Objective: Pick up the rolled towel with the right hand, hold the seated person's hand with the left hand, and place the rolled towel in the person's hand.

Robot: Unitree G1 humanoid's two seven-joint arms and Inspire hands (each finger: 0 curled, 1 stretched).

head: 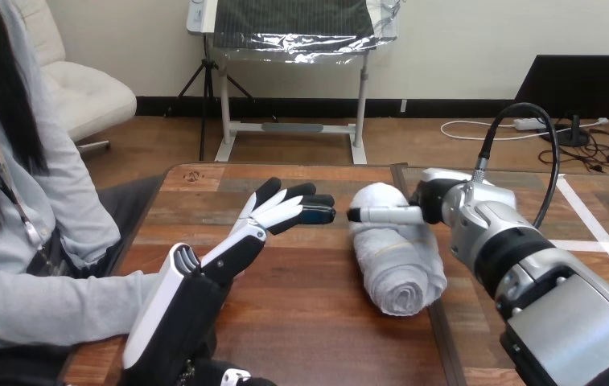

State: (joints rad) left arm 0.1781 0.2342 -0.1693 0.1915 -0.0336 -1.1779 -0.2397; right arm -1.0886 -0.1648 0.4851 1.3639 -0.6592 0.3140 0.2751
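A rolled white towel [398,267] lies on the wooden table [317,322], right of centre, with one end facing me. My right hand [444,204] rests against the towel's far end and reaches leftwards across its top. The towel is rolled up on the table. My left hand [232,249] is raised left of the towel, open, its straight fingers [289,207] pointing up and to the right, a short gap from the towel. The person's grey sleeve [59,305] comes in from the left and ends behind my left hand; the person's hand is hidden there.
The person sits at the table's left side, close to its edge. A dark seam [438,338] runs along the table just right of the towel. White tape [598,233] marks the table's right part.
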